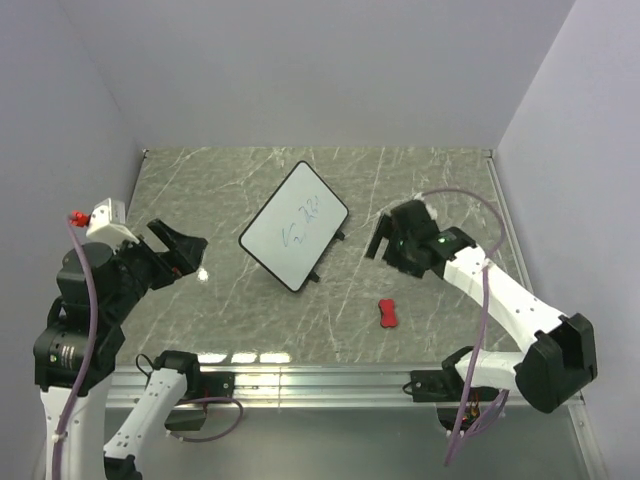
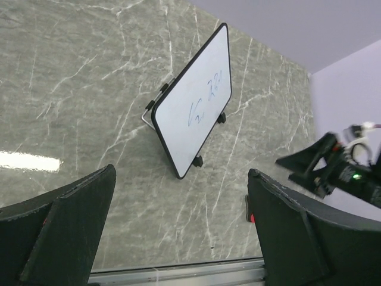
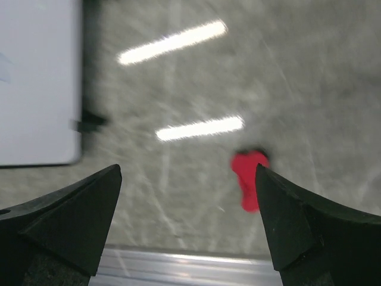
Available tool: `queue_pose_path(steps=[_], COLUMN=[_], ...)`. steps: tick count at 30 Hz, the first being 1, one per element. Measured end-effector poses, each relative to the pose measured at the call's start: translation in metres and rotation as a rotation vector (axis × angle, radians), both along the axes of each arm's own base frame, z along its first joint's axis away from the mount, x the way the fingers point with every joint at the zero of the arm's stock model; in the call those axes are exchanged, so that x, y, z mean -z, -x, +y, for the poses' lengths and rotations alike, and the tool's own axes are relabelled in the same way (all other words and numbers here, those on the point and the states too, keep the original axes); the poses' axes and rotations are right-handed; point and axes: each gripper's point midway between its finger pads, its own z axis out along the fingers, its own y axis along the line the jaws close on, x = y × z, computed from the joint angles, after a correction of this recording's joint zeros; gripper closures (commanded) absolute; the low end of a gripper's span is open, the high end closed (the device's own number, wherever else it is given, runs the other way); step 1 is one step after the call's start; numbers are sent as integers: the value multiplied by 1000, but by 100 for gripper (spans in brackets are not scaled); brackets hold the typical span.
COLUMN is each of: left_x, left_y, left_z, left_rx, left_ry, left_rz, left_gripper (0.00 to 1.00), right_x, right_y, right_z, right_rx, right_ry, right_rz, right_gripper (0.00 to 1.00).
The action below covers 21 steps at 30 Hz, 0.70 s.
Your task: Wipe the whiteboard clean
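The right wrist view is blurred. Only one corner of the whiteboard [image 3: 36,83] is in frame, ahead of the right gripper [image 3: 187,170] and off to one side, and its writing cannot be read. The eraser [image 3: 249,179] is a red smear close beside one finger, which cuts off its lower end. In the left wrist view a finger hides nearly all of the eraser.

Both grippers stand wide and hold nothing. The board lies ahead of the left gripper [image 2: 181,173], between the two grippers, and touches neither. It is flat and white, with rounded corners, a thin black rim, small black tabs and a few thin scribbles. The table [image 1: 440,190] is smooth, shiny grey stone with white veins.
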Motion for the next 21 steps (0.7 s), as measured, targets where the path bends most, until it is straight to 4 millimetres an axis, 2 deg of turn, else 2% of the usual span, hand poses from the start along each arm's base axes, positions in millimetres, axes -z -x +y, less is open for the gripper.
queue_pose_path(steps=[1, 4, 8, 13, 21], left_x=[1, 5, 9, 9, 10], left_y=[3, 10, 13, 16, 17], left_z=[0, 0, 0, -3, -2], left_rx=[2, 10, 19, 42, 54], left_ry=[-1, -5, -14, -22, -46], left_rz=[-7, -16, -17, -24, -24], left_gripper=[1, 1, 1, 1, 0], right_x=[14, 51, 80, 93, 109], right_y=[13, 52, 86, 103, 110], right_z=[-1, -22, -42, -38, -15], right_rx=[-6, 28, 72, 37, -53], right_ry=[27, 104, 171, 193, 255], right_rz=[54, 197, 316, 352, 389], right_gripper=[1, 2, 4, 4, 5])
